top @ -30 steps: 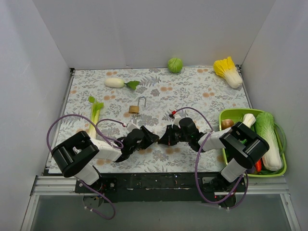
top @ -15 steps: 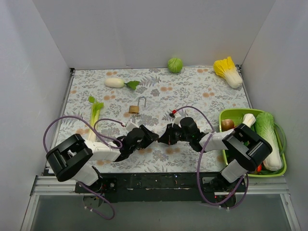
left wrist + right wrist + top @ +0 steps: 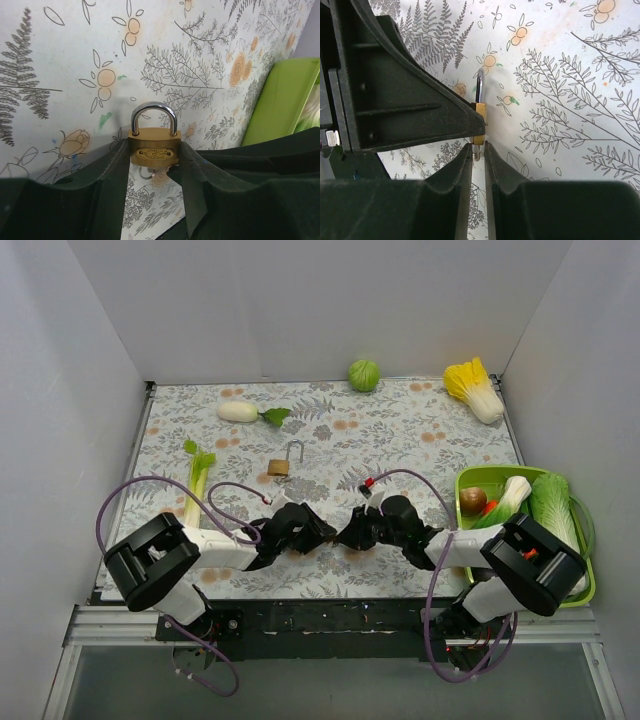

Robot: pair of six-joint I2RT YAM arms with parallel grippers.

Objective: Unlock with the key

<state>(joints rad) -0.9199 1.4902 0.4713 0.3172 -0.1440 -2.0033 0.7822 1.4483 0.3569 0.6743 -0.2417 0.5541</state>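
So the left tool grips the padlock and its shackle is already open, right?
No: the left wrist view shows the shackle closed, both legs in the body. The left tool does grip the padlock; the right tool is slightly open around the key at its base.

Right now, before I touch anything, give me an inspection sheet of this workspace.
Surface: floral cloth, lying flat.
Job's things: brass padlock, shackle closed, off the cloth between the hands; key at its underside.
Clutter: second padlock on the cloth, shackle open; white radish; leek; green cabbage; yellow cabbage; green tray of vegetables.
Hands: left hand clamps the brass padlock's body; right hand is slightly open around the key.
Cables: purple cables loop off both arms, clear of the lock.
Surroundings: white walls on three sides.
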